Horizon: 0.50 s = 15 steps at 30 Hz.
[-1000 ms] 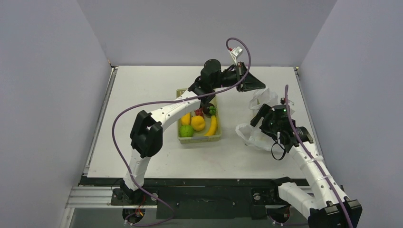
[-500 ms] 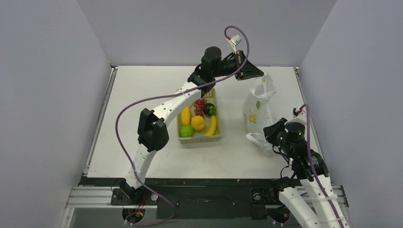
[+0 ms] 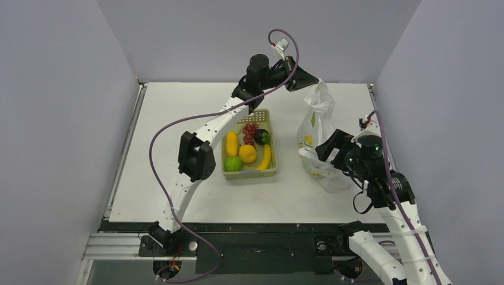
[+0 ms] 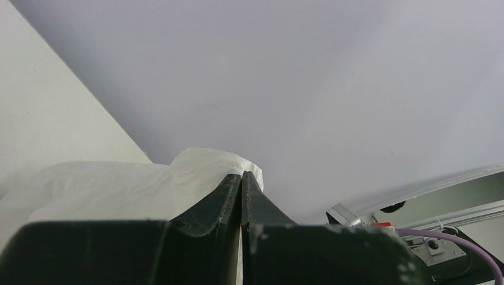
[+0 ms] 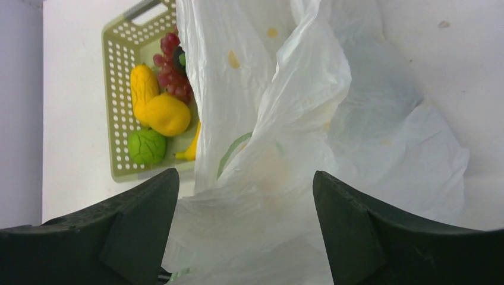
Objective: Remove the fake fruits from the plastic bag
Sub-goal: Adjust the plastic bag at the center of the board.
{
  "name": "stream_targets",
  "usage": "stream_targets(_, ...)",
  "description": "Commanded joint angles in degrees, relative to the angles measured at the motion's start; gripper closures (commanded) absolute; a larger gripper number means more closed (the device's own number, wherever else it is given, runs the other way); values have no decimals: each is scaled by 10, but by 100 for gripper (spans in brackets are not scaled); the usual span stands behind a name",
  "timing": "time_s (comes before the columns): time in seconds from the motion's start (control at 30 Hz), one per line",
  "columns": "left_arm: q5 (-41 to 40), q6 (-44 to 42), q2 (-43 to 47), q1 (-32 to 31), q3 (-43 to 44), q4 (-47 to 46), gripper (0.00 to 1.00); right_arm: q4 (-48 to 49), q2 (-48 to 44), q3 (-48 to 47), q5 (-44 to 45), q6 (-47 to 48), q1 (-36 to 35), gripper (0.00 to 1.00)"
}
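The white plastic bag (image 3: 319,127) hangs upright over the table's right side, its bottom resting on the table. My left gripper (image 3: 304,79) is shut on its top; in the left wrist view the fingertips (image 4: 242,176) pinch the bag's film (image 4: 119,190). My right gripper (image 3: 325,151) is open at the bag's lower part, and crumpled bag (image 5: 279,119) fills the space between its jaws (image 5: 243,175). Yellow and green patches show on the bag; I cannot tell if they are fruit. Fake fruits lie in the basket: a green one (image 3: 233,164), a dark maroon one (image 3: 261,136), a banana (image 3: 265,157).
The yellow-green slotted basket (image 3: 270,173) stands mid-table, left of the bag, also holding a yellow mango (image 5: 144,89), a lemon (image 5: 168,114) and grapes (image 5: 169,65). The left arm reaches over the basket. Grey walls enclose the table on three sides.
The left gripper has moved the bag's top toward the back wall, so the bag now hangs stretched. The right gripper drew back to the near right, then returned open to the bag's lower part.
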<state>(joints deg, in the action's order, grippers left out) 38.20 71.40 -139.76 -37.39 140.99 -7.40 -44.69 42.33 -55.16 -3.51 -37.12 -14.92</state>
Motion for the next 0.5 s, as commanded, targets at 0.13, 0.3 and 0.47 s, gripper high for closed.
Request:
stream_targets(0.13,4,-8,48,-5,-41,-54,100,-93,6,-66,-20,50,-58,16)
stream_targets(0.3,0,-6,47,-6,-40,-54,100,-109,-28,-89,-2,61,-72,14)
stream_targets(0.47,-2,-6,45,-8,-38,-50,100,-92,-29,-126,-63,111,-82,13)
